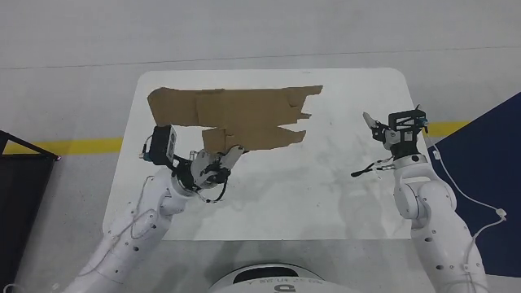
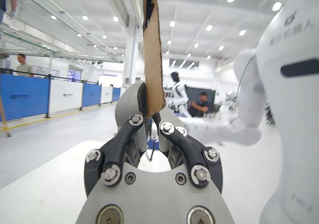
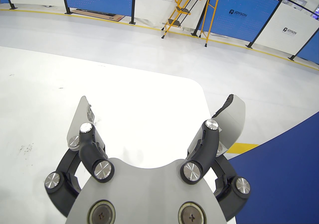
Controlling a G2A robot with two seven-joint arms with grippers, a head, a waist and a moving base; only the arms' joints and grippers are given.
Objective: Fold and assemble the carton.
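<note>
Left gripper (image 2: 150,110) closest in, fingers pinched onto the edge of one flap of the carton (image 2: 152,65). The cardboard runs edge-on away from the pads. The bite looks shallow, taken near the flap's corner.

Risks, as judged:
- Flap could slip out of the pinch if pulled hard, because so little board sits between the fingers.
- Corner could crease or tear off-line, since the board edge already looks ragged.
- Whole sheet could swing or tilt in the air, because nothing braces it.

Right gripper (image 3: 162,115) is spread wide and holds nothing. It hangs over the table's far right corner, well apart from the carton.

The carton is held up unfolded above the far left part of the table, its near flap reaching toward the left gripper.
</note>
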